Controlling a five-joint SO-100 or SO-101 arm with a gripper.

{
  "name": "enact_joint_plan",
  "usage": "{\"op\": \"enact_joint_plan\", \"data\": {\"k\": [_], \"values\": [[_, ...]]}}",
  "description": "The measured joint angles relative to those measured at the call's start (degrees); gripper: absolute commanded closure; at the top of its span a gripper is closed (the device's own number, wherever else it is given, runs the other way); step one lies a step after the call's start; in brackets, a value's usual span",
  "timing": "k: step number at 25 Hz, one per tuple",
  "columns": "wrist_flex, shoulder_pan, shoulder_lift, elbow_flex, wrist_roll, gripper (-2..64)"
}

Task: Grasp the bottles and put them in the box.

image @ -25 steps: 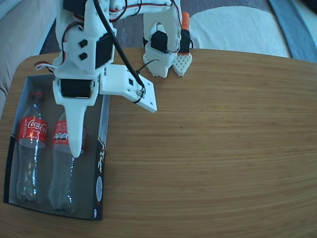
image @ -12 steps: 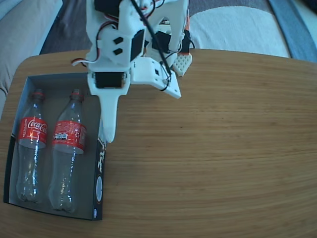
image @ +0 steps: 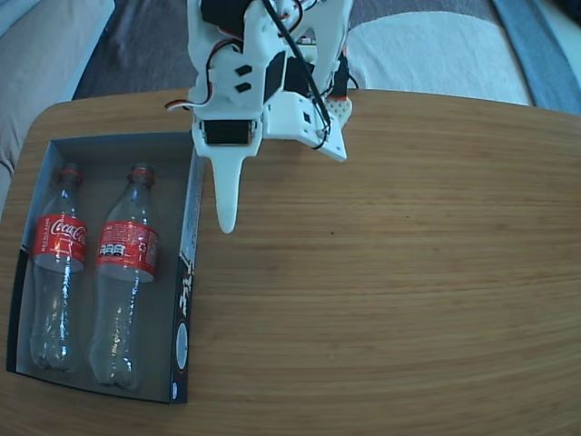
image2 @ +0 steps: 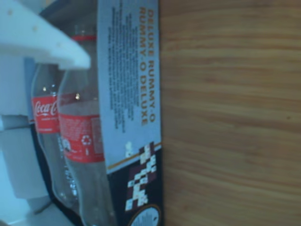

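- Both bottles lie inside the box (image: 192, 195), side by side, caps toward the far end in the fixed view: left bottle (image: 56, 263), right bottle (image: 125, 272).
- They rest lengthwise and roughly parallel, just beside each other; whether they touch cannot be told.
- The box sits at the left edge of the worktop (image: 390, 272), with its near left corner close to that edge.
- The hand (image: 227, 213) hangs over bare worktop just right of the box's right wall, with nothing in it.
- Only one white finger shows plainly in the fixed view, and the wrist view shows one white prong at upper left, so I cannot tell how wide the opening is.
- The wrist view looks along the printed outer side of the box (image2: 129, 94), with both labelled bottles behind it.
- Judgement: the task looks done, since no bottle is left out on the worktop.
- Risk: the fingertip is near the box wall, so a swing back to the left could clip the wall and shove the light cardboard toward the worktop edge.
- Risk: a jolt could roll the bottles against each other, though the walls would likely keep them in.
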Motion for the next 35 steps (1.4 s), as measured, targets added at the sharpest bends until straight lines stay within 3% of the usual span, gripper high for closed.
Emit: {"op": "enact_joint_plan", "data": {"k": [12,18,28,35], "values": [[-1.5,0.0,10.2,12.5,1.7,8.6],[-7.4,-2.9,16.8,19.4,1.8,8.6],[-18.5,-13.5,18.1,25.8,22.4,8.6],[-21.9,-19.9,18.5,30.8,23.6,7.9]]}}
